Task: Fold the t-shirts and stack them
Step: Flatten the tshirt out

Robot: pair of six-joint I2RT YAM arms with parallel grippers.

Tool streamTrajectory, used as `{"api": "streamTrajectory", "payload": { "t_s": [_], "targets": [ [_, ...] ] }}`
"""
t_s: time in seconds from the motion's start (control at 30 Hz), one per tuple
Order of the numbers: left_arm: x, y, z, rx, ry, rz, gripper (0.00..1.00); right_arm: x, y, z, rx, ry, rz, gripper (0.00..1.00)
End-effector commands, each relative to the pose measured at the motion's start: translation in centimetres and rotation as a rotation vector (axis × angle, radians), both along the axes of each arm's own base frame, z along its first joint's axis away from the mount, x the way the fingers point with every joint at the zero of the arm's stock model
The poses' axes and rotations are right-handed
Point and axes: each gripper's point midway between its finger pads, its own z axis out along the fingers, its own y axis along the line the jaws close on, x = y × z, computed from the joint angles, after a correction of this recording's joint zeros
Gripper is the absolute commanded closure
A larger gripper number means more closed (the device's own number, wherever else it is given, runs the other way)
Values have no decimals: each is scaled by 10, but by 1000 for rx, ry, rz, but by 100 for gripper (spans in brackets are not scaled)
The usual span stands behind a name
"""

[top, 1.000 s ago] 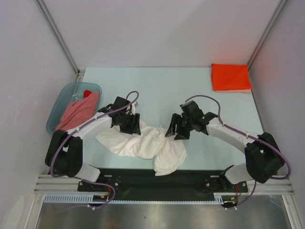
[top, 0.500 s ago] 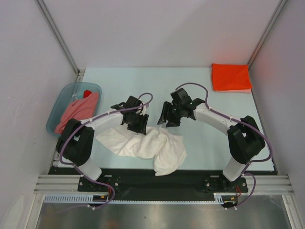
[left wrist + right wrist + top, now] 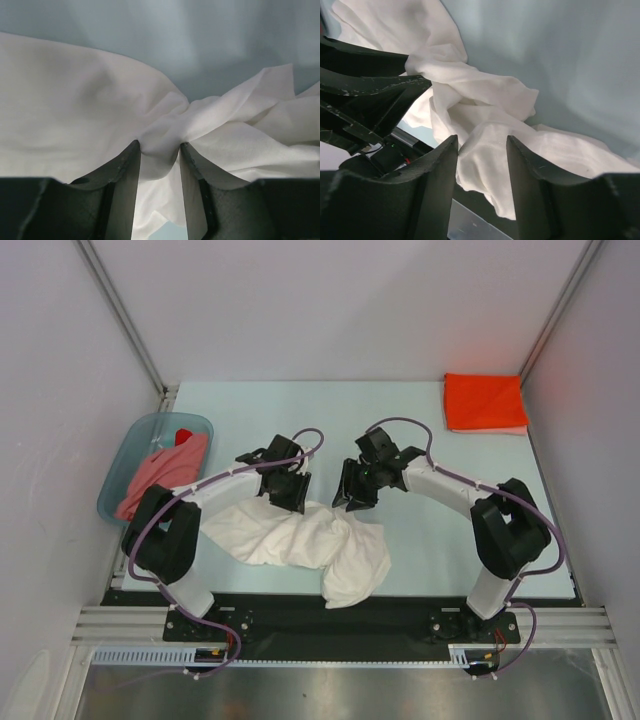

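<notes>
The large white t-shirt (image 3: 300,540) lies crumpled on the table just ahead of the arm bases. My left gripper (image 3: 292,498) is down on its far edge. In the left wrist view its jaws (image 3: 160,145) stand part open around a raised fold of the white t-shirt (image 3: 75,100). My right gripper (image 3: 352,498) sits close beside it on the same edge. Its jaws (image 3: 482,139) stand apart over a hump of the white cloth (image 3: 485,100). A folded orange-red t-shirt (image 3: 485,402) rests at the back right corner. Pink (image 3: 160,478) and red (image 3: 185,435) t-shirts lie in the basin.
The blue-grey basin (image 3: 125,455) stands at the left edge of the table. Grey walls and metal posts close in the back and both sides. A black base rail (image 3: 320,615) runs along the near edge. The left arm's black fingers (image 3: 370,90) show in the right wrist view.
Both grippers have moved inward toward each other onto the shirt's far edge, and both sets of jaws have narrowed. The cloth between them has bunched up.
</notes>
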Motion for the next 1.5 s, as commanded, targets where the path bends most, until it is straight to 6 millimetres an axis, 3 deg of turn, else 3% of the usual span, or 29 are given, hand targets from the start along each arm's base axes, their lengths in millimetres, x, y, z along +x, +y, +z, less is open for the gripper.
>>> {"api": "streamTrajectory", "payload": {
  "t_s": [0.0,0.17,0.33,0.5,0.63,0.73,0.87,0.97,1.07,1.1,1.13,1.2,1.33,1.47],
  "targets": [
    [9,-5,11,-14,-42,-7,58,3,11,10,33,-21,41,57],
    [10,-5,19,-26,-54,0,55,6,8,12,12,-41,36,65],
    [12,-4,25,-20,-76,-2,54,5,-2,13,-12,-46,15,93],
    [15,-2,27,3,-77,-2,56,-4,-14,14,-15,-47,-6,100],
    [13,3,31,15,-99,-4,58,-13,-21,20,-11,-51,-13,100],
    [13,4,32,15,-100,-13,69,-19,-24,18,-7,-42,-20,100],
    [16,3,31,24,-94,-9,92,-23,-27,24,-2,-52,-28,100],
    [22,8,46,35,-140,19,100,-21,-36,32,-30,-77,-51,100],
    [28,16,77,52,-206,60,100,-21,-54,45,-79,-123,-92,100],
    [29,24,86,78,-230,84,100,-19,-62,58,-87,-172,-116,100],
    [34,23,111,54,-290,97,100,-23,-70,60,-114,-174,-126,100],
    [37,30,139,51,-356,127,99,-22,-84,77,-141,-238,-156,100],
    [47,36,220,-11,-540,173,99,-31,-116,131,-142,-396,-216,100],
    [51,42,284,-57,-677,198,100,-39,-139,188,-94,-553,-283,100]
  ]
}}
